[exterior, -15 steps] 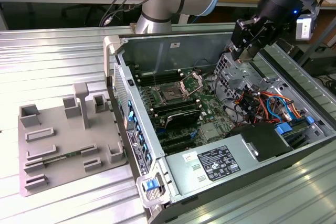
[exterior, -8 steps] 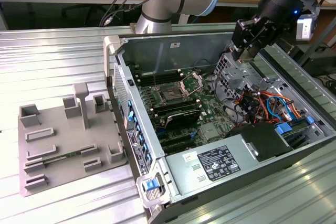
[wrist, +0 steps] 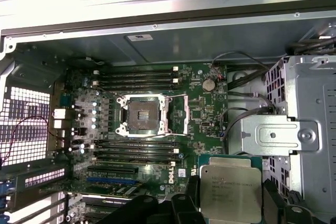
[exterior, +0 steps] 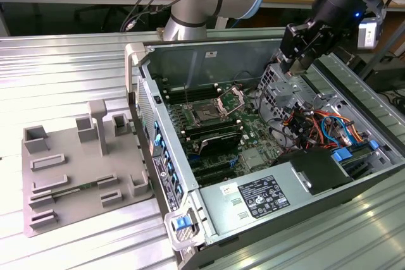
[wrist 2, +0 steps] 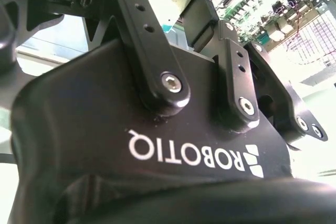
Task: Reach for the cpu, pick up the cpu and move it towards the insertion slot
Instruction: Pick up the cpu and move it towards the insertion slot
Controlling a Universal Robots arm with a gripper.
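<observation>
My end effector (wrist: 231, 198) grips the cpu (wrist: 231, 192) flat between its fingers, apparently by two opposite edges — poised above the open case, the insertion slot (wrist: 143, 115) lying ahead and off to one side, bracket raised.

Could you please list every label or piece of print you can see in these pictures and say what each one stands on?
Cpu, held in the gripper: engraved lines, too small to read.
Gripper body, second wrist view: white brand logo, seen upside down.
Power supply: white label, fine print unreadable.
Case wall: small white sticker, unreadable.
Motherboard: small white brand mark near its edge.
</observation>
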